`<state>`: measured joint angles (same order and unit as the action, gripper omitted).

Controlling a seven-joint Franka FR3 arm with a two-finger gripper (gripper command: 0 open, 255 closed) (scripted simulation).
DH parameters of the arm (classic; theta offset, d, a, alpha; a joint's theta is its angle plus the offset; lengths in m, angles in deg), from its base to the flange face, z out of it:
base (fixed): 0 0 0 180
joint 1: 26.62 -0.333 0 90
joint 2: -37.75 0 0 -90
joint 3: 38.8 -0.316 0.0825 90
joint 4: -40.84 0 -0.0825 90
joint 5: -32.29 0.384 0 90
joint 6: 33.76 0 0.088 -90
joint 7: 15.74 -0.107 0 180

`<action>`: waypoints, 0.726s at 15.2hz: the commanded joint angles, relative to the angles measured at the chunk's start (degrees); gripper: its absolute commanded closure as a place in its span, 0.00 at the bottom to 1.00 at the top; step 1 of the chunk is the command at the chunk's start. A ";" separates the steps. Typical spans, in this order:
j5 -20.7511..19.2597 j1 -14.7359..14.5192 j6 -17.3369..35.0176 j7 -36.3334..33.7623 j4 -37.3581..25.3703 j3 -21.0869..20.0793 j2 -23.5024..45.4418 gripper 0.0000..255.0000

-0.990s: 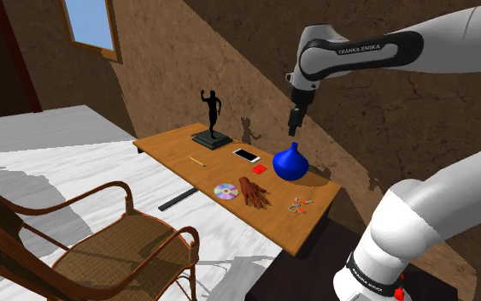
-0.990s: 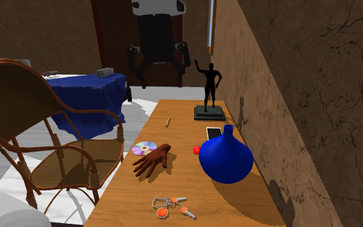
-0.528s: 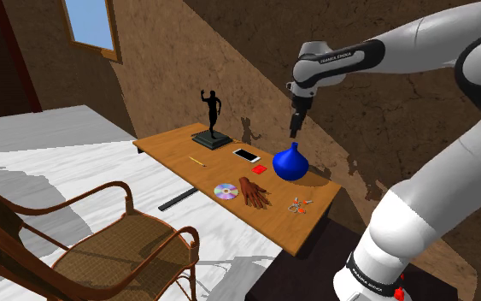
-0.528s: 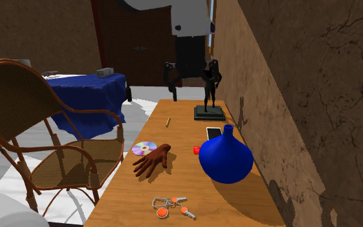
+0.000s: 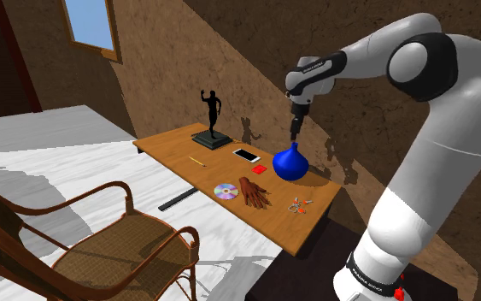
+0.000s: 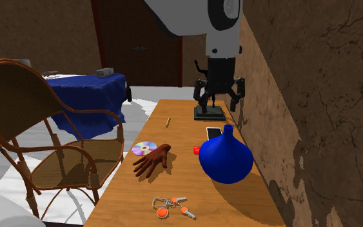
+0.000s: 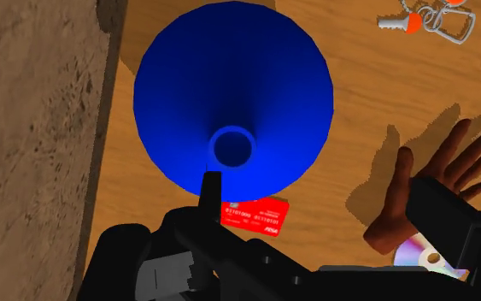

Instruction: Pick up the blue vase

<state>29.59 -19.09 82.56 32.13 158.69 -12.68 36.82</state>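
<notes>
In the shoulder view the brown hand model (image 5: 254,192) lies left of the blue vase (image 5: 290,164), which stands near the bench's (image 5: 272,218) wall-side edge. My tool (image 5: 296,134) hangs just above the vase's neck, fingers (image 7: 439,214) spread, clasping nothing. Through the wrist camera, the vase's mouth sits nearer one finger than the other.

Arm (image 5: 442,128): white, rounded links with dark joint rings
Base band (image 5: 365,274): black, with white lettering
End effector (image 5: 295,132): all black, two fingers
</notes>
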 commanded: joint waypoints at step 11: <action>5.59 2.27 6.18 6.69 -2.60 1.10 10.75 0.00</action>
<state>35.11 -16.82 88.21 38.77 155.69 -11.56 47.48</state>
